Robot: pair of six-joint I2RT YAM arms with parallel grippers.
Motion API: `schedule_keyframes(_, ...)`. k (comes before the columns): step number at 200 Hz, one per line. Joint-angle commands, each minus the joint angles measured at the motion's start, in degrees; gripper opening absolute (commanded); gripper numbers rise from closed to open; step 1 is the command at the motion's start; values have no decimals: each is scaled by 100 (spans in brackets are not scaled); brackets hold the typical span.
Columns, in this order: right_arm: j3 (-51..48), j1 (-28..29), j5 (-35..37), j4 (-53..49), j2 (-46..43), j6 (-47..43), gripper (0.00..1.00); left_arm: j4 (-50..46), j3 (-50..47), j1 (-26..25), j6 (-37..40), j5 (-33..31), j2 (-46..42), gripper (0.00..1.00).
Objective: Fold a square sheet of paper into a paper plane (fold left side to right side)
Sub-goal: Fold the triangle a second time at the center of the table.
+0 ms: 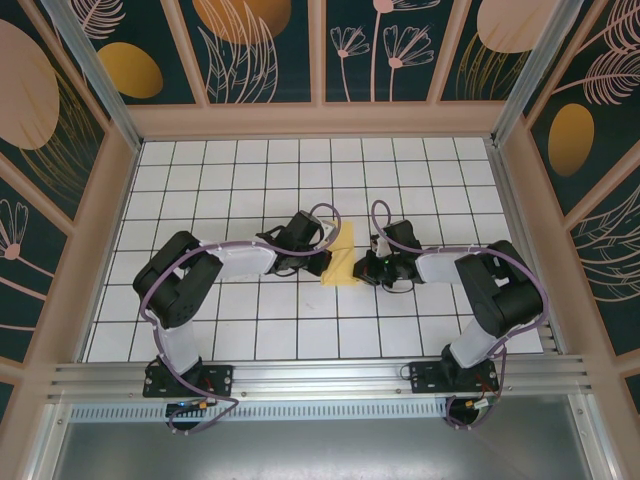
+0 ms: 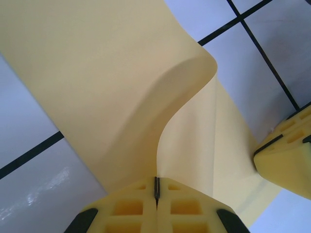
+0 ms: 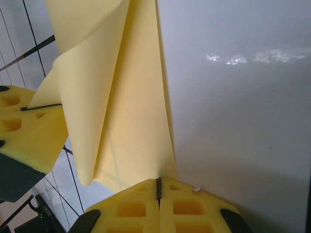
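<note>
Paper (image 2: pixel 97 87) edge perhaps inside left gripper (image 2: pixel 156 187)

Ahead of the left gripper (image 1: pixel 324 263), the curled square sheet of paper (image 1: pixel 343 254) rises off the surface (image 1: pixel 250 170). Just past it the right gripper (image 1: pixel 362 272) faces back, blocking the way forward. Behind and outward of each gripper, bare tiles run to the side walls (image 1: pixel 112 200), and the tiles beyond both are open too.

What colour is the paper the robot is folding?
The sheet of paper is plain pale yellow, with no pattern. Best seen in the left wrist view.
</note>
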Motion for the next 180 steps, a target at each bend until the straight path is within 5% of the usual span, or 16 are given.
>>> schedule_keyframes(1, -111, 86, 401, -596, 308, -143, 2, -102, 126, 34, 131, -96, 120, 0)
schedule_keyframes(180, -69, 86, 401, -661, 397, -179, 2, -148, 115, 76, 162, -324, 94, 0)
